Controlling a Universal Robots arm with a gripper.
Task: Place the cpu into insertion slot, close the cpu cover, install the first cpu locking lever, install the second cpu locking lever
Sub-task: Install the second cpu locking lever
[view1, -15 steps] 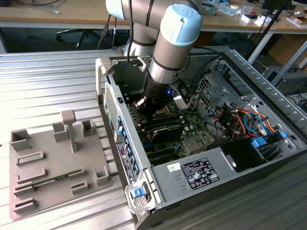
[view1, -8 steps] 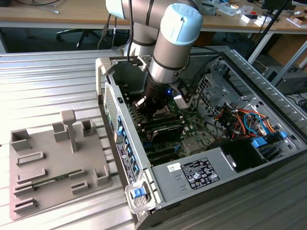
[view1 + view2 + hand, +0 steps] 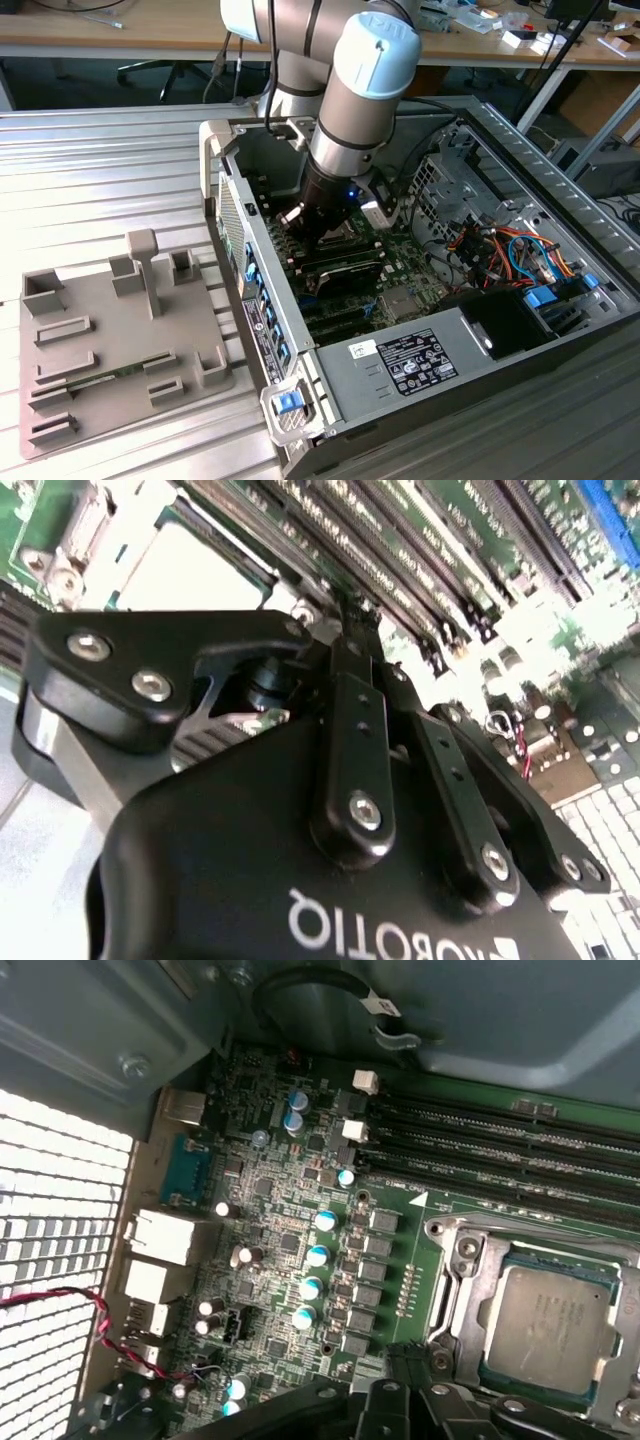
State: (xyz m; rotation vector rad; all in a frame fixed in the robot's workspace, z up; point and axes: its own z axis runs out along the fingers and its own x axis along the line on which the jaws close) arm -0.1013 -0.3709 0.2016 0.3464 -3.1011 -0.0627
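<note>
While the first wrist view shows the cpu [image 3: 548, 1322] seated, end effector [image 3: 345, 630] grip is empty.

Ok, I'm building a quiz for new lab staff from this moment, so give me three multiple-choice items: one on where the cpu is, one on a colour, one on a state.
1. Where is the cpu?
A) on a grey tray beside the case
B) held above the case
C) in the socket on the motherboard

2. What colours is the twisted wire pair by the vented wall?
A) blue and white
B) red and black
C) yellow and green

3. How is the computer case?
A) open, its inside exposed
B) shut, panel on
C) standing upright

Answers:
1 C: the first wrist view shows it seated there.
2 B: both colours show in the first wrist view.
3 A: the exterior view shows the boards bare.
</note>
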